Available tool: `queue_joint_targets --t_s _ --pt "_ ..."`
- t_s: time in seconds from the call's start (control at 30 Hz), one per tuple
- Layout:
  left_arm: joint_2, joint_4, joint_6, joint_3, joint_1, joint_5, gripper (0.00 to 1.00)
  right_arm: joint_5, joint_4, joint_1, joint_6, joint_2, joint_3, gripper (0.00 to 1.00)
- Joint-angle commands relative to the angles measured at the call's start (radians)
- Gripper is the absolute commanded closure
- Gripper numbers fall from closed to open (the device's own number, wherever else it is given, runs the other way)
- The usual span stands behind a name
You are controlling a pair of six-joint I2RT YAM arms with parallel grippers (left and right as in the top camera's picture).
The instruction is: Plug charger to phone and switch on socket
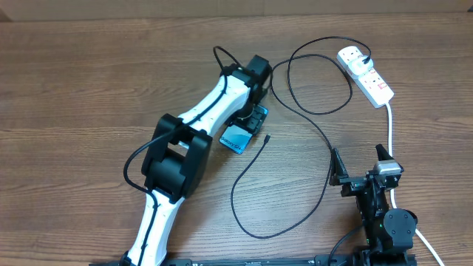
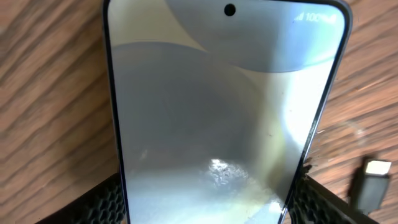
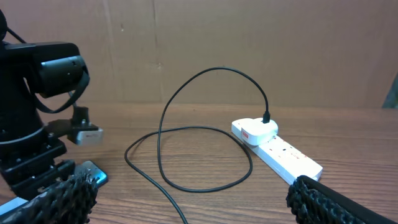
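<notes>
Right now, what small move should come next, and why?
Probably bring the open right gripper toward the charger's connector tip, lying loose beside the phone. The left gripper is closing on the phone, so the right is free.

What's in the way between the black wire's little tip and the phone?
Nothing visible on the table: the charger tip lies beside the phone with only bare wood between. The phone's lower end sits clear of the fingers of the left gripper, in plain view, so I can tell it is free.
</notes>
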Motion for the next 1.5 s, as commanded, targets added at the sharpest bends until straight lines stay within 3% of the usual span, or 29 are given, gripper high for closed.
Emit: queue_joint_targets --t_s 0.0,0.3,0.67,1.1,1.47 --pt "0.079 -0.019 -0.064 -0.034 0.064 0.081 0.33 0.009 0.006 0.007 -0.004 -0.008 -0.010 0.00" --pt "0.079 -0.082 -0.212 0.000 0.153 0.122 0.37 0.009 0.006 0.007 -0.004 -0.008 -0.010 0.00" --pt "0.079 -0.209 -0.224 0.143 0.208 0.402 0.39 0.009 0.006 0.007 -0.004 -0.008 -0.010 0.00" --pt "0.079 -0.230 -0.230 0.153 0.216 0.562 0.39 0.009 0.006 0.007 -0.005 -0.006 -0.010 0.00" --pt "0.079 -0.231 -0.231 0.153 0.256 0.898 0.39 0.009 0.006 0.007 -0.004 -0.006 -0.010 0.00"
